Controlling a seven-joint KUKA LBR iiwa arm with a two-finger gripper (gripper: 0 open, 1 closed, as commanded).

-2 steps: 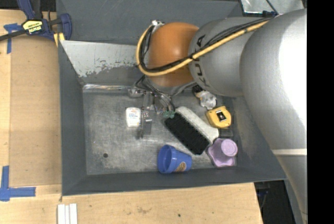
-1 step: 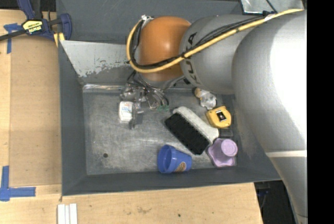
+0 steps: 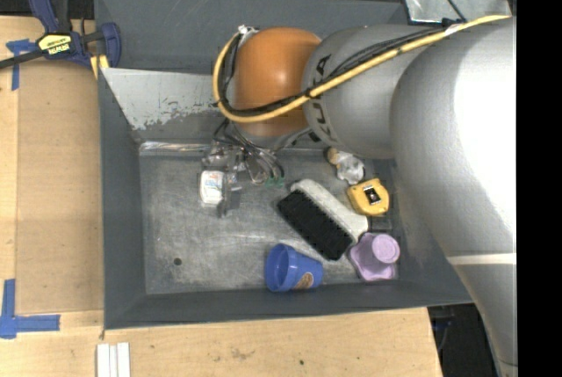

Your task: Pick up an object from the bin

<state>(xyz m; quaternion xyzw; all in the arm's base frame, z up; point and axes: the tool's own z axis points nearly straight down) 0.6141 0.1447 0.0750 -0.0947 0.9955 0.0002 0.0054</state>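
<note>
My gripper (image 3: 235, 171) hangs below the orange wrist cover, low over the back middle of the bin floor. A small white and blue packet-like thing (image 3: 211, 187) lies right at its left side, touching or nearly touching it. Whether it is held I cannot tell. A black-faced brush or eraser block with a white back (image 3: 318, 222) lies slanted just right of the gripper. A bit of green (image 3: 277, 183) shows beside the gripper's right side.
A blue cup (image 3: 290, 268) lies on its side at the front middle, with a purple cup (image 3: 377, 256) to its right. A yellow tape measure (image 3: 369, 196) and a small clear thing (image 3: 346, 163) lie at the right wall. The arm covers the bin's right back corner.
</note>
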